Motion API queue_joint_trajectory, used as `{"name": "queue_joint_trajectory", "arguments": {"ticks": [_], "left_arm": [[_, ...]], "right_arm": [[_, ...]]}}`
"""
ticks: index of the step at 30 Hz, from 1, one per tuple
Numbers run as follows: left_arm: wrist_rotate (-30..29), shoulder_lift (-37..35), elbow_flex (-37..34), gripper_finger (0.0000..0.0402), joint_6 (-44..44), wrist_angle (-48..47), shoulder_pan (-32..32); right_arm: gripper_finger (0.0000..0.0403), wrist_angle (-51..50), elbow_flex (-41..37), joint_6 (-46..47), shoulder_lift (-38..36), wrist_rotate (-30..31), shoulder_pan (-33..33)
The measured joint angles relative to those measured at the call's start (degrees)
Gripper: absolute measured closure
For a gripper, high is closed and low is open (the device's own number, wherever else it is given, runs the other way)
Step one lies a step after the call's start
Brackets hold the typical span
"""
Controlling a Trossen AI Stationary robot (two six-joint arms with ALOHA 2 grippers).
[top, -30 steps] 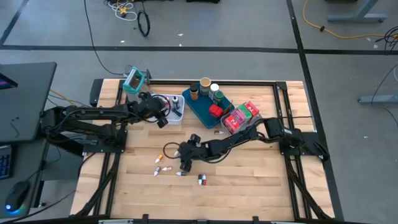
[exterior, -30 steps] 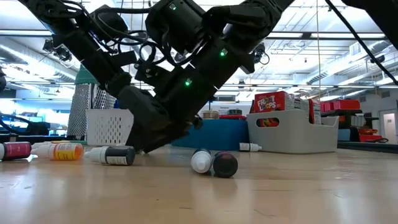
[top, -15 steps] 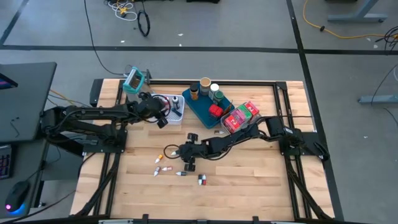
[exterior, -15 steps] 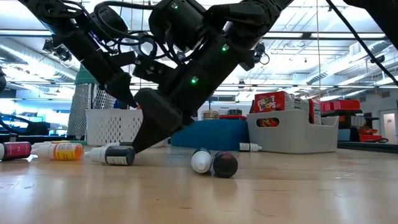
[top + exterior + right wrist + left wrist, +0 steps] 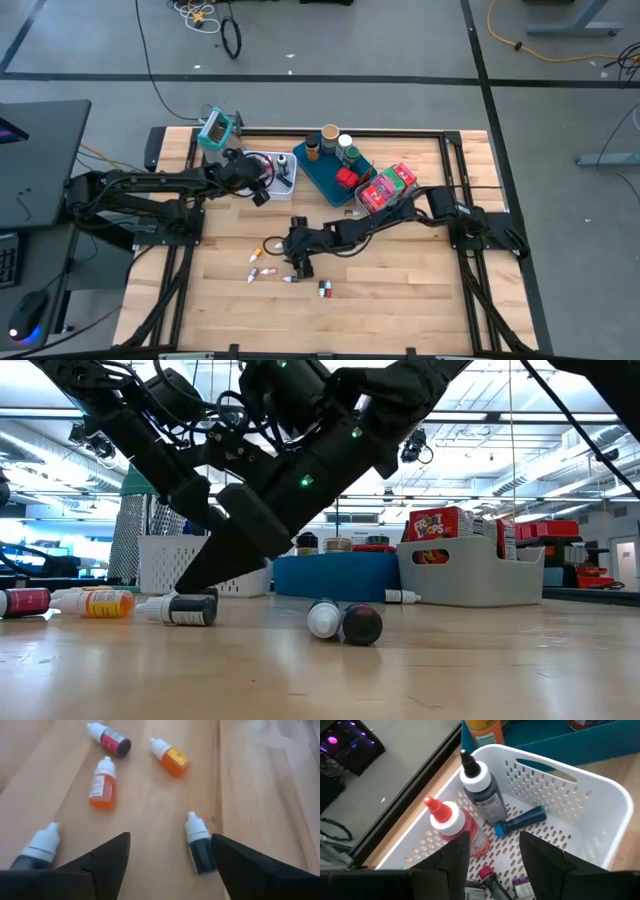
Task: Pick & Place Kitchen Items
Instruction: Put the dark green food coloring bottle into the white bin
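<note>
- Right gripper [image 5: 167,865]: low over the middle of the bench [image 5: 400,290], above the loose bottles. Its jaws stand wide apart and hold nothing.
- Nearest item: a dark bottle with a white cap [image 5: 199,845] lies flat on the bench, ahead of the jaws and towards one finger, not centred between them. Its long axis runs roughly along the line of approach, cap pointing away from the wrist.
- Judgement: to straddle this bottle across its body, the jaws must shift sideways towards it and then advance.
- Other loose items in the right wrist view: an orange bottle [image 5: 103,786], a second orange bottle [image 5: 171,756], a dark red bottle [image 5: 111,740] farther ahead, and a white-capped bottle [image 5: 39,845] beside the opposite finger.
- Low view: a further pair of bottles [image 5: 343,622] lies together nearer that camera, apart from the arm.
- Left gripper [image 5: 492,855]: over the white basket [image 5: 580,800] at the rear left of the bench. Its jaws are partly open and empty; bottles stand and lie in the basket below.
- Judgement: the right arm is much the nearer to the loose bottles; the left arm waits.
</note>
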Motion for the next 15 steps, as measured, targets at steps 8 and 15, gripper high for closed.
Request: {"name": "queue_joint_trajectory", "arguments": {"ticks": [8,15], "left_arm": [[2.86,0.0,0.0,0.0221,-0.01,0.0,-0.01],[2.9,0.0,0.0,0.0221,0.42,0.02,-0.09]], "right_arm": [[0.0133,0.1,0.0,2.08,1.42,-3.45,-3.5],[0.0188,0.57,0.26,-0.02,2.58,-7.41,-4.18]]}}
